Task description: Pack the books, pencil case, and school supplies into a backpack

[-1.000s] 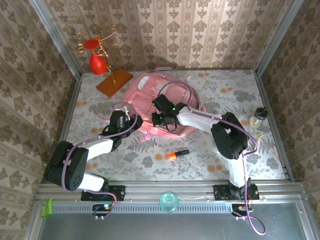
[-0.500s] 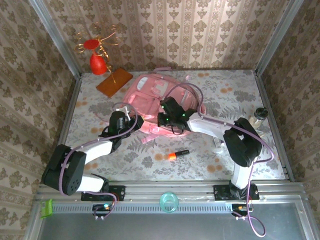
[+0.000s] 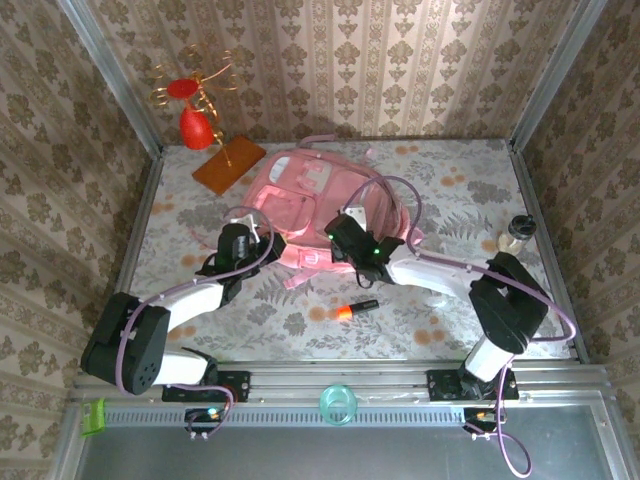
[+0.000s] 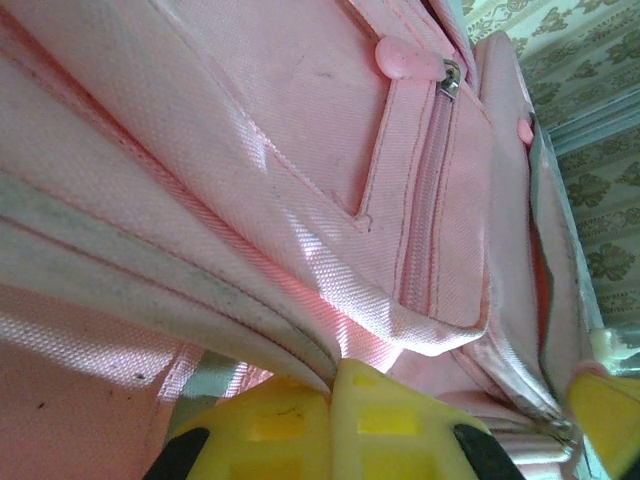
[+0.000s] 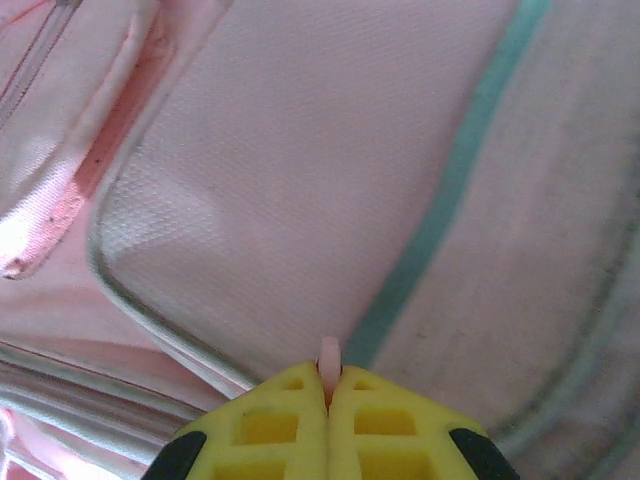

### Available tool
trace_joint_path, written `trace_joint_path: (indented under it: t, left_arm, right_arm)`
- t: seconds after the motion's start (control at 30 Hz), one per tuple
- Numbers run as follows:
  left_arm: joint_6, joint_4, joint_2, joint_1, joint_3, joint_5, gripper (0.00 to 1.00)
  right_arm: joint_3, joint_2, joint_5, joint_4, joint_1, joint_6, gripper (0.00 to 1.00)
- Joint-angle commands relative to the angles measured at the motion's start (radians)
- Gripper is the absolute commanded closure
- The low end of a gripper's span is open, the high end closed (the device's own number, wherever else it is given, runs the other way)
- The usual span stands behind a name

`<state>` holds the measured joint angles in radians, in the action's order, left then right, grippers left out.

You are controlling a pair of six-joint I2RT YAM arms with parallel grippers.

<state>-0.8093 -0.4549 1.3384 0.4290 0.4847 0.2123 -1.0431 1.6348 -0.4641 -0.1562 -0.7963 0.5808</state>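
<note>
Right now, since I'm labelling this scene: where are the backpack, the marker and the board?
backpack (image 3: 300, 195): top view, front pocket.
marker (image 3: 355, 308): top view, where orange meets black.
board (image 3: 240, 162): top view, bare middle.

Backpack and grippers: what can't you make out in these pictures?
- Backpack interior: top view, the right arm and pink fabric cover any opening.
- Pink tab in the shut right gripper: right wrist view, fingers hide what it joins.
- Left gripper: left wrist view, the bottom edge cuts off how much fabric it pinches.
- Small jar: top view, too small to identify.
</note>
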Motion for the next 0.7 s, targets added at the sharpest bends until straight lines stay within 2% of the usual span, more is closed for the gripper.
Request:
trace_joint_path:
  t: [0.0,0.23,0.3,0.4,0.43,0.57,0.67]
  left_arm:
    - [0.069,0.049,-0.002,-0.059,-0.004,-0.136,1.00]
    - [0.095,0.058,0.037,-0.096,0.014,-0.125,1.00]
    - [0.116,0.074,0.050,-0.113,0.028,-0.112,1.00]
    - [0.134,0.073,0.061,-0.132,0.035,-0.077,1.00]
    - [0.144,0.073,0.061,-0.133,0.038,-0.066,0.96]
    - [0.215,0.114,0.014,-0.133,0.057,-0.033,0.60]
    - [0.292,0.175,-0.076,-0.130,0.066,-0.052,0.47]
  right_arm:
    - [0.050,-0.098,-0.265,-0.058,0.019,-0.001,1.00]
    - [0.138,-0.212,-0.352,-0.034,0.004,-0.049,1.00]
    - [0.186,-0.236,-0.321,0.064,0.005,-0.099,1.00]
    - [0.240,-0.300,-0.181,0.232,0.007,-0.167,1.00]
    - [0.250,-0.311,-0.139,0.268,0.006,-0.180,1.00]
    - [0.262,-0.340,0.034,0.369,0.006,-0.200,1.00]
    - [0.243,-0.343,0.127,0.390,0.005,-0.189,1.00]
